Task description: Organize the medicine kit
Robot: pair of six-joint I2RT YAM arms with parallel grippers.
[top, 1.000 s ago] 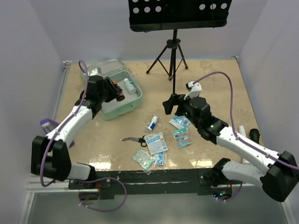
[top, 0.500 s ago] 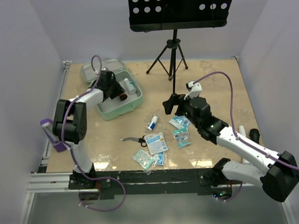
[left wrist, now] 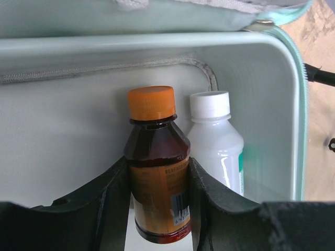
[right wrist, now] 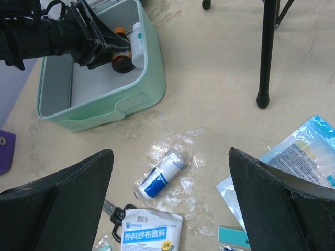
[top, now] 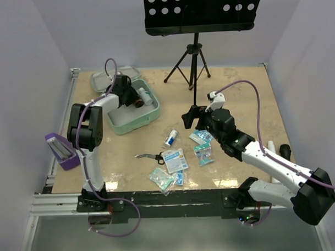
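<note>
**Mint-green medicine kit (top: 132,124) open at the table's far left, brown bottle (top: 138,103) gripped inside it**

From the top camera, the medicine kit sits at the far left of the table (top: 238,95), with its lid laid back behind it. The left gripper (top: 134,98) reaches into the tray, its fingers clamped on the brown bottle. A white bottle (top: 146,96) lies just beside the brown one, on the right. The right gripper (top: 192,118) hangs over mid-table with its jaws spread wide and nothing between them. Scissors (top: 151,156), a small blue-and-white tube (top: 170,138) and several packets (top: 174,158) lie scattered near the front centre. A purple holder (top: 63,151) rests at the left edge. A music stand (top: 199,14) rises at the back.

The left wrist camera shows the two dark fingers (left wrist: 112,204) pressing either side of the brown bottle's label. Its orange cap points toward the kit's back wall. The white bottle lies alongside the brown one, and their shoulders touch. Whether the brown bottle rests on the kit's floor cannot be told.

The right wrist camera shows both fingers (right wrist: 63,204) far apart at the frame's lower corners. The tube lies on the table between them. The kit is up at the left, with the other arm's gripper in it.
</note>
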